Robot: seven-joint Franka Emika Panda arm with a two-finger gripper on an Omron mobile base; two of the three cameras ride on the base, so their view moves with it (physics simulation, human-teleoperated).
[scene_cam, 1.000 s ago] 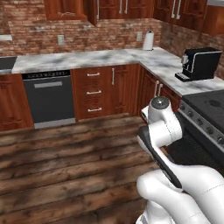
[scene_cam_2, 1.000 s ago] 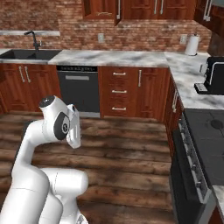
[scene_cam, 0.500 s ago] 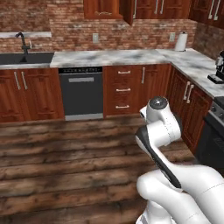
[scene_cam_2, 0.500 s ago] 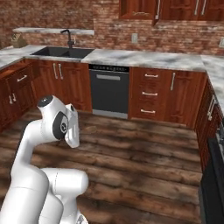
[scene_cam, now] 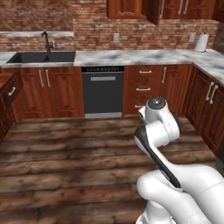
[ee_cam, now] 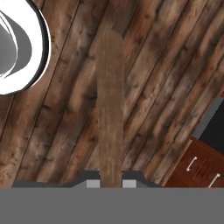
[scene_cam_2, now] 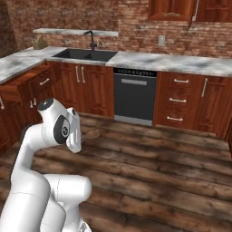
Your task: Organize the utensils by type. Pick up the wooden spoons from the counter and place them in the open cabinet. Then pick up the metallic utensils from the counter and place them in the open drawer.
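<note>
In the hand view my gripper (ee_cam: 110,183) is shut on a wooden spoon (ee_cam: 109,109). Its brown handle runs straight up from between the two fingertips, over the plank floor. In the right base view the spoon's bowl (scene_cam_2: 92,134) pokes out from behind my folded arm, low above the floor. The marble counter (scene_cam: 144,56) runs along the brick back wall, also seen as the counter (scene_cam_2: 181,63). A reddish-brown open drawer (scene_cam_2: 27,82) juts out of the left cabinet run, and its front (scene_cam: 11,89) shows at the left edge.
A black sink (scene_cam: 41,57) with a faucet sits in the counter, and a dark dishwasher (scene_cam: 103,89) stands under it. A paper towel roll (scene_cam: 201,42) is at the far right. Wide plank floor (scene_cam: 65,153) lies ahead. Upper cabinets (scene_cam: 131,8) hang above.
The whole scene has slid rightward in both base views, so the base has turned left, from the range and coffee machine toward the sink. The arm keeps its folded pose.
</note>
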